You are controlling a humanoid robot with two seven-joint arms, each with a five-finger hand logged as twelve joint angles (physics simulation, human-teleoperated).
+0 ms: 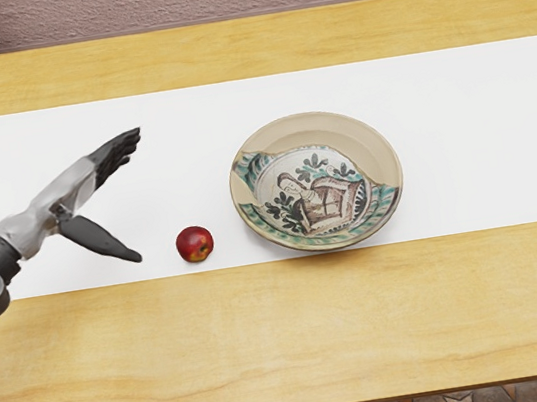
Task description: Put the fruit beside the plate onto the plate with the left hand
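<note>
A painted plate (378,147) is seen on a white strip (500,126) that is laid lengthwise across a wooden counter (289,339). The plate is shallow, with a cream rim, and a design in green and brown is painted over its middle and its lower edge.

The fruit (194,243), small, round and red with a paler patch on its lower side, is found just left of the plate, level with the plate's lower edge. It is set apart from the rim by a narrow band of white, so the two are not touching. It lies on the strip, close to the strip's front border, and it is not on the plate.

The left hand (93,190) is seen farther left of the plate, beyond the fruit, and its grey arm is brought in from the left edge of the view. The hand is held wide open. Its dark fingers (119,147) are stretched out straight, up and toward the plate, while the thumb (104,240) is spread away from them and pointed down toward the fruit. A clear gap is left between the thumb tip and the fruit. Nothing is held in the hand. How high the hand is held over the strip cannot be told.
</note>
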